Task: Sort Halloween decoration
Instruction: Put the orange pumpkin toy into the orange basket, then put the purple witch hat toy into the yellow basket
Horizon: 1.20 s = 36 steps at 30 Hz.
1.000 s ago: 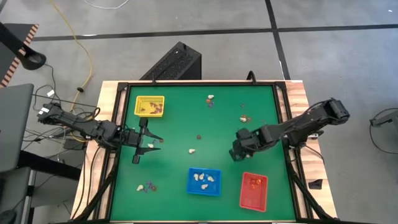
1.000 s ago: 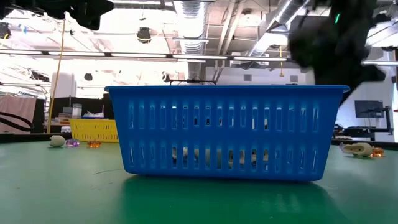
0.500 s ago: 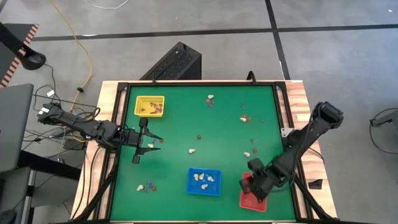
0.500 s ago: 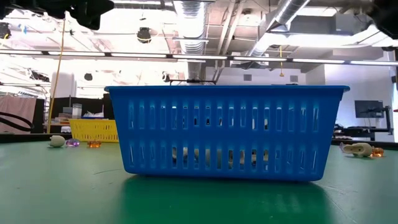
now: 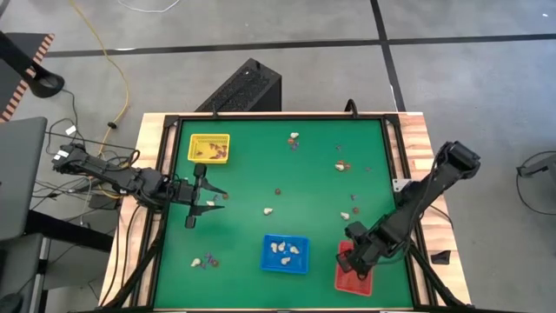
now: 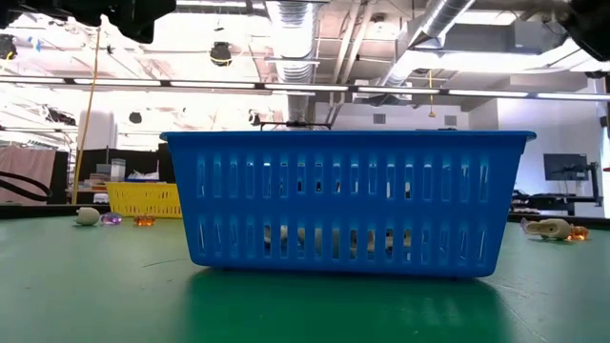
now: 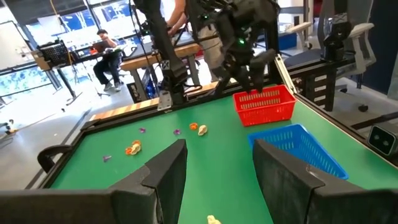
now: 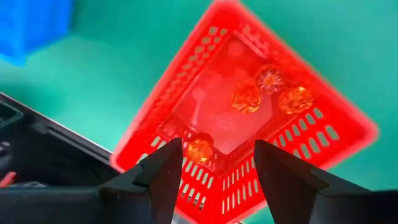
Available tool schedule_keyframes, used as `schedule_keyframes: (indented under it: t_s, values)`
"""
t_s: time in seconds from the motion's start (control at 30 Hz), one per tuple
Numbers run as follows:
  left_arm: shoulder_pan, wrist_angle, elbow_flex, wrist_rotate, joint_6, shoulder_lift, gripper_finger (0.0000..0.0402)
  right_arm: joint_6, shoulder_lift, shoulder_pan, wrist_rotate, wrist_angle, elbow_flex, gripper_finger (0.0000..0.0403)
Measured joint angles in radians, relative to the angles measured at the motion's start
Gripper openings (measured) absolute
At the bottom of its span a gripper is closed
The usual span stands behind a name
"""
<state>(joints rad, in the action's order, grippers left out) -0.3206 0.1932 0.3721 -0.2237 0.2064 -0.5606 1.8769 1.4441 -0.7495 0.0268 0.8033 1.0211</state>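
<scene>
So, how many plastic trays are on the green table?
3: the yellow tray at the far left, the blue tray at the near middle, the red tray beside it, under the right tool.

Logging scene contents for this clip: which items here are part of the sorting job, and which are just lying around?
Job: loose trinkets on the mat; orange trinkets in the red tray; blue tray; yellow tray; right gripper, open over the red tray.

Lying about: yellow cable and black box on the floor.

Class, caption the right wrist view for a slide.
Open right tool above red slotted plastic tray holding orange trinkets.
</scene>
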Motion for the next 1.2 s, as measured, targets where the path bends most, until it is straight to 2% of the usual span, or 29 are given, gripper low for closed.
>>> schedule_keyframes:
  t_s: [0.1,0.2,0.37,0.63,0.8,1.0,1.2]
  values:
    - [0.000,0.000,0.000,0.000,0.011,0.000,0.0173,-0.003,-0.058,0.024,-0.039,0.091,0.000,0.0231]
    - [0.000,0.000,0.000,0.000,0.012,0.000,0.0173,-0.002,-0.100,0.064,-0.096,0.259,0.000,0.0227]
    - [0.000,0.000,0.000,0.000,0.013,0.000,0.0173,-0.045,-0.111,0.196,-0.155,0.493,-0.001,0.0223]
    - [0.000,0.000,0.000,0.000,0.013,0.000,0.0173,-0.454,-0.101,0.518,-0.164,0.327,-0.108,0.0223]
    - [0.000,-0.004,0.000,0.000,0.015,0.000,0.0173,-0.614,-0.101,0.674,-0.164,0.249,-0.178,0.0223]
    - [0.000,-0.007,0.000,0.000,0.026,0.000,0.0173,-0.715,-0.101,0.769,-0.138,0.118,-0.267,0.0223]
    - [0.000,-0.023,0.000,0.000,0.026,0.000,0.0173,-0.723,-0.101,0.779,-0.126,0.067,-0.316,0.0223]
